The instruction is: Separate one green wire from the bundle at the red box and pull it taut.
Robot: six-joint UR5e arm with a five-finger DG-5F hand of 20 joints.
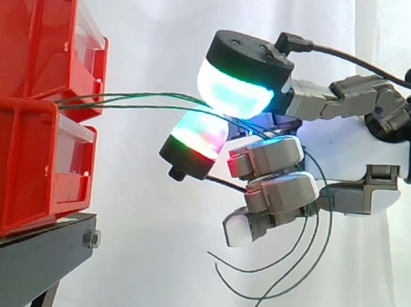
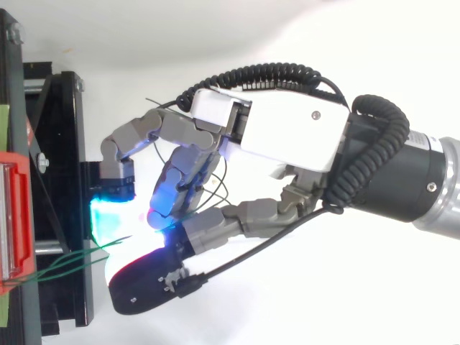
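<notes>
From where I stand, the hand (image 2: 287,136) sits out at 3 o'clock from the stacked red bins (image 1: 24,111), which rest on the black stand (image 1: 26,260) in front of the white curtain (image 1: 159,22). The green wires (image 1: 145,106) come out of the gap between the upper and lower bin and run across open air to the hand. There they slip in between two big glowing pads (image 1: 235,92), one above and one below. The pads look pressed together on the strands, and the other fingers are curled in beneath, so I take this for a pinch on the wires. Their loose ends (image 1: 246,270) hang past the hand toward 5 o'clock in slack loops. From above, the same strands lie at about 8 o'clock from the palm, crossing the stand's edge toward the bin. As for progress, I would say the grasp is made but the sorting is not. More than one strand seems to enter the pinch, though I cannot tell exactly how many it holds. The span from the bins to the pads bows gently upward rather than running straight, so the pull is only partly done. What is left, to my eye, is shedding the extra strands and drawing the chosen one further toward 3 o'clock until it runs straight.
</notes>
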